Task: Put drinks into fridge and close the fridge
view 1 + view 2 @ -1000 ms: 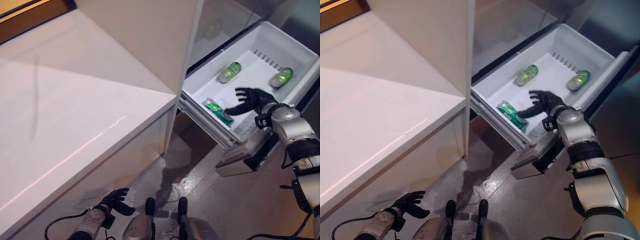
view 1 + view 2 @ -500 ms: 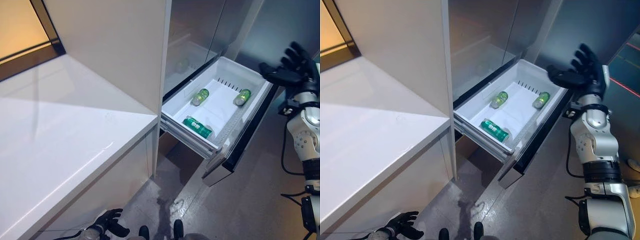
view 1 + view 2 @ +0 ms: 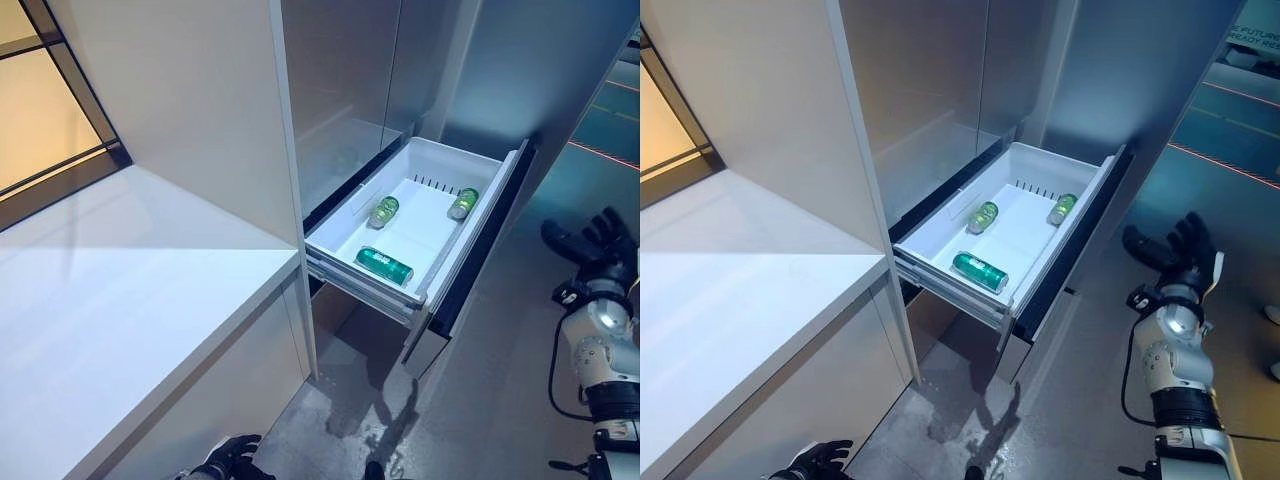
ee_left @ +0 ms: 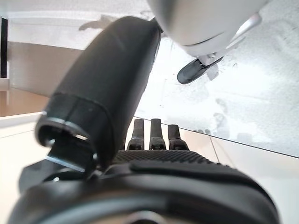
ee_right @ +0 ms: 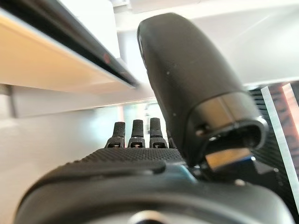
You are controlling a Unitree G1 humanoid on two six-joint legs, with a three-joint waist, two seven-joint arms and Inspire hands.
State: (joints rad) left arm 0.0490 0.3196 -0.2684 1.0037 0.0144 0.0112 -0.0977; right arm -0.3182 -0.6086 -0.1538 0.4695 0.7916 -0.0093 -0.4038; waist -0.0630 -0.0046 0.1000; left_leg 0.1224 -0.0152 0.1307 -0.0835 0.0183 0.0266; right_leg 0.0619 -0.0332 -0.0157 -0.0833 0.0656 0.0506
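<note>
The fridge's white drawer (image 3: 345, 215) stands pulled out, its dark front panel (image 3: 480, 245) to the right. Green cans lie on their sides in it: one near the front (image 3: 384, 266), one at the back left (image 3: 383, 211), one at the back right (image 3: 463, 203). My right hand (image 3: 590, 243) is open and empty, raised to the right of the drawer front and apart from it; its straight fingers (image 5: 133, 133) show in the right wrist view. My left hand (image 3: 232, 455) hangs low by the floor, open and empty; it also shows in the left wrist view (image 4: 152, 133).
A white counter (image 3: 110, 290) spreads at the left, with a tall white cabinet side (image 3: 190, 100) between it and the fridge. The fridge's grey upper doors (image 3: 350, 70) are shut. Grey floor (image 3: 510, 400) lies in front of the drawer.
My right hand has left the drawer, risen past its front panel and moved over to the right of it. The camera has lifted and shows the whole drawer. The cans lie as before.
</note>
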